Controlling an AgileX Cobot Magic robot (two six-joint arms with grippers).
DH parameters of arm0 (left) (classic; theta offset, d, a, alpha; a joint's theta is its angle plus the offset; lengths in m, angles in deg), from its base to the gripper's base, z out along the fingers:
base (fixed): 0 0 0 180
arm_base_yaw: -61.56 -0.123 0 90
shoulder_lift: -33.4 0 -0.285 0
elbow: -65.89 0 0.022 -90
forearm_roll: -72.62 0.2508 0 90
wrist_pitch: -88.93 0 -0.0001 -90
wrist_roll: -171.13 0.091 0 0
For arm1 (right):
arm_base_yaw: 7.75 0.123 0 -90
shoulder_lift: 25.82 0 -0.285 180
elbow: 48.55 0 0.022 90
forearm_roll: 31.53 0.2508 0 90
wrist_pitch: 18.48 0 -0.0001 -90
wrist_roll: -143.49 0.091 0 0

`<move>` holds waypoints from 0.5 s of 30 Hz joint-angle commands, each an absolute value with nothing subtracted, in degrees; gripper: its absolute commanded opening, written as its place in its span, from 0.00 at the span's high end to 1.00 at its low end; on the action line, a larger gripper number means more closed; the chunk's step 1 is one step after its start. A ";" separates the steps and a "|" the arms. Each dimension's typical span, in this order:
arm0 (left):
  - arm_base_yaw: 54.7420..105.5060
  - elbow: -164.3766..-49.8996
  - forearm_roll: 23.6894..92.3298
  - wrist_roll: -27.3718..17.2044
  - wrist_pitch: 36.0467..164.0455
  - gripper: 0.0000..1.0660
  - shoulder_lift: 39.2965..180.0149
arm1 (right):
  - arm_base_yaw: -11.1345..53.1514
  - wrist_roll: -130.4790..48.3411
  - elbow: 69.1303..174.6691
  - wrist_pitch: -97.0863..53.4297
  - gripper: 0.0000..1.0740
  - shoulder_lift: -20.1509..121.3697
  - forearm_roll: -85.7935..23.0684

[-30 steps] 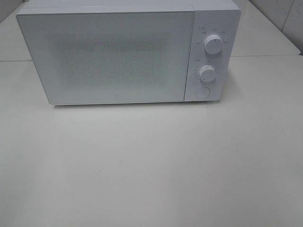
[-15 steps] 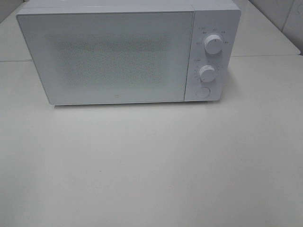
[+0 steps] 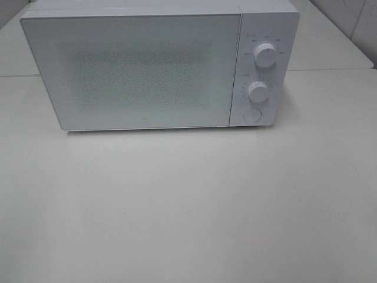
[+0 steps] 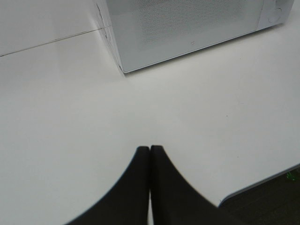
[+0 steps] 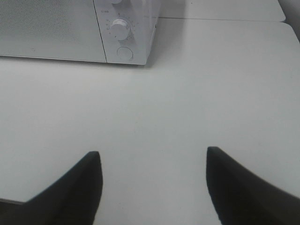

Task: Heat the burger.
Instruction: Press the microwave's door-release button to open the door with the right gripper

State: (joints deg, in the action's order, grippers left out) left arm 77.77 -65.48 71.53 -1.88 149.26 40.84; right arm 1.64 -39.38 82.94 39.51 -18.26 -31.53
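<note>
The burger is out of view in every frame. A white microwave (image 3: 159, 65) stands at the back of the table with its door shut; it also shows in the left wrist view (image 4: 187, 28) and the right wrist view (image 5: 75, 28). Its panel has two dials (image 3: 265, 56) and a round button (image 3: 252, 115). My left gripper (image 4: 150, 150) is shut and empty above the bare table, well in front of the microwave's left corner. My right gripper (image 5: 153, 157) is open and empty above the table in front of the panel. Neither gripper shows in the exterior view.
The white table (image 3: 188, 206) stretches out in front of the microwave. Its front edge (image 4: 262, 180) shows in the left wrist view, with dark floor beyond. A seam between tabletops (image 3: 330, 69) runs behind the microwave.
</note>
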 commanded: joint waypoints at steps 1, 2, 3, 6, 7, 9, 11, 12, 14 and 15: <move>77.72 -65.37 71.53 -2.22 148.52 1.00 39.75 | 1.81 -39.78 83.00 38.76 0.43 -19.46 -30.96; 77.72 -65.37 71.53 -2.22 148.52 1.00 39.75 | 1.81 -39.78 83.17 38.59 0.43 -19.46 -30.50; 77.72 -65.37 71.53 -2.22 148.52 1.00 39.75 | 1.81 -39.78 83.17 38.59 0.43 -19.46 -30.50; 77.72 -65.37 71.53 -2.22 148.52 1.00 39.75 | 1.81 -39.84 83.86 37.39 0.43 -18.15 -29.41; 77.72 -65.37 71.53 -2.22 148.52 1.00 39.75 | 1.81 -39.84 83.91 36.93 0.43 -17.40 -29.41; 77.72 -65.37 71.53 -2.22 148.52 1.00 39.75 | 1.81 -39.84 83.91 36.99 0.43 -14.54 -29.41; 77.72 -65.37 71.53 -2.22 148.52 1.00 39.75 | 1.81 -39.84 83.91 36.99 0.43 -13.28 -29.41; 77.72 -65.37 71.53 -2.22 148.52 1.00 39.75 | 1.81 -39.84 83.91 36.99 0.43 -13.28 -29.41; 77.72 -65.37 71.53 -2.22 148.52 1.00 39.75 | 1.81 -39.84 83.91 36.99 0.43 -7.60 -29.47; 77.72 -65.37 71.53 -2.22 148.52 1.00 39.75 | 1.81 -39.84 83.91 36.99 0.43 -7.60 -29.47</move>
State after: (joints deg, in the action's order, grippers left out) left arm 77.77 -65.48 71.53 -1.88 149.26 40.84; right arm 1.76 -39.38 83.63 37.33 -8.06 -29.87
